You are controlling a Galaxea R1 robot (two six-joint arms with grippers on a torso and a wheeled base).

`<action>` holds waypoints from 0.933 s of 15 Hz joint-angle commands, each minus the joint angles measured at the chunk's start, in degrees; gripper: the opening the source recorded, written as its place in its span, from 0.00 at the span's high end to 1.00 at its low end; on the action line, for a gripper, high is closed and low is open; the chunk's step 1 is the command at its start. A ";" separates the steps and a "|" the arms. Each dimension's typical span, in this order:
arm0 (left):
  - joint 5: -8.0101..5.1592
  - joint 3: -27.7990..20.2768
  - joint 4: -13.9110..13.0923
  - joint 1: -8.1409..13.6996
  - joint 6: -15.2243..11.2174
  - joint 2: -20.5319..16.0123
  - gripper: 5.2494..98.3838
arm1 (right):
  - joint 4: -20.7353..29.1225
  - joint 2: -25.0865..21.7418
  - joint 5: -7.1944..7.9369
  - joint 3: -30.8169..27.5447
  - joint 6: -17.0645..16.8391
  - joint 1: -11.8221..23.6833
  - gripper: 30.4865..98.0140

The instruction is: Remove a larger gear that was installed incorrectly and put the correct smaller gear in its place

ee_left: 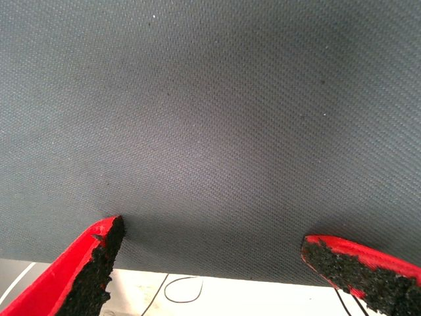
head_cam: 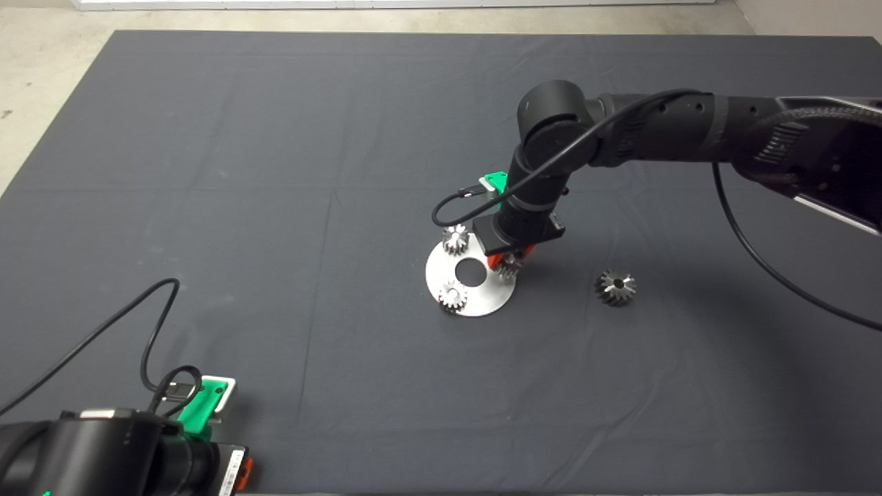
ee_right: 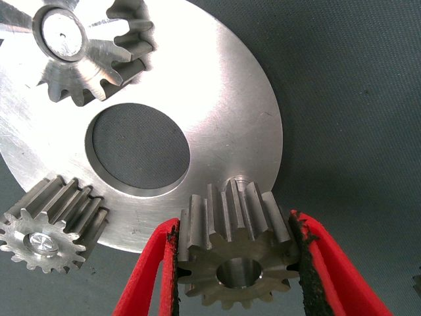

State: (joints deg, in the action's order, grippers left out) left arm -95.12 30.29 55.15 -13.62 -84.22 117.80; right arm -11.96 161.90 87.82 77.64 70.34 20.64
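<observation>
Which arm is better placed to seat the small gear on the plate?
The right: its pincer already grips the smaller gear at the plate edge. The left pincer sits parked far away.

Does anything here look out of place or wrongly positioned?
Yes. The biggest dark steel bevel gear lies alone on the dark mat, apart from the round silver metal plate. The small steel spur gear is clamped in the right end effector at the plate's edge. Nothing looks damaged.

I'm running this in a bare robotics lab: a dark mat (head_cam: 207, 172) over a pale concrete floor (head_cam: 41, 62), cables trailing.
</observation>
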 commanded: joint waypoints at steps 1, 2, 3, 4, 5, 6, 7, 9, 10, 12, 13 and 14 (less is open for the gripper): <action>7.23 10.12 4.70 -5.54 -0.77 3.02 0.16 | 1.80 -0.53 5.92 0.05 0.15 -0.24 0.95; 7.23 10.12 4.70 -5.63 -0.77 3.02 0.16 | 1.76 -0.95 5.96 0.50 0.06 -0.33 0.95; 7.23 10.12 4.70 -5.63 -0.77 3.10 0.16 | 1.76 -1.62 5.96 0.39 0.06 -0.25 0.95; 7.23 10.12 4.70 -5.60 -0.77 3.10 0.16 | 1.82 -2.07 5.96 -0.13 0.06 -0.33 0.95; 7.23 10.12 4.70 -5.60 -0.77 3.19 0.16 | 1.85 -2.46 5.96 -1.14 0.06 -0.31 0.95; 7.23 10.11 4.70 -5.54 -0.69 3.19 0.16 | 1.85 -3.03 6.05 -2.07 0.15 -0.33 0.95; 7.17 10.03 4.70 -5.54 -0.77 3.19 0.16 | 1.94 -3.12 6.04 -2.47 0.15 -0.25 0.95; 7.23 9.94 4.70 -5.54 -0.77 3.28 0.16 | 2.03 -3.12 6.05 -2.77 0.15 -0.24 0.95; 7.14 9.86 4.64 -5.54 -0.77 3.22 0.16 | 2.12 -2.89 6.05 -2.86 0.15 -0.16 0.95; 7.14 9.86 4.70 -5.54 -0.77 3.19 0.16 | 2.46 -2.51 6.04 -2.77 0.15 -0.07 0.95; 7.14 9.94 4.70 -5.54 -0.77 3.19 0.16 | 2.55 -2.42 5.96 -2.62 0.15 -0.07 0.95; 7.19 10.08 4.70 -5.54 -0.85 3.19 0.16 | 2.55 -2.29 6.04 -2.60 0.15 -0.07 0.95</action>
State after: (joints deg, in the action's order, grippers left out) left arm -95.20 30.39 55.13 -13.60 -84.24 117.97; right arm -11.85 159.37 86.85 75.80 70.40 19.52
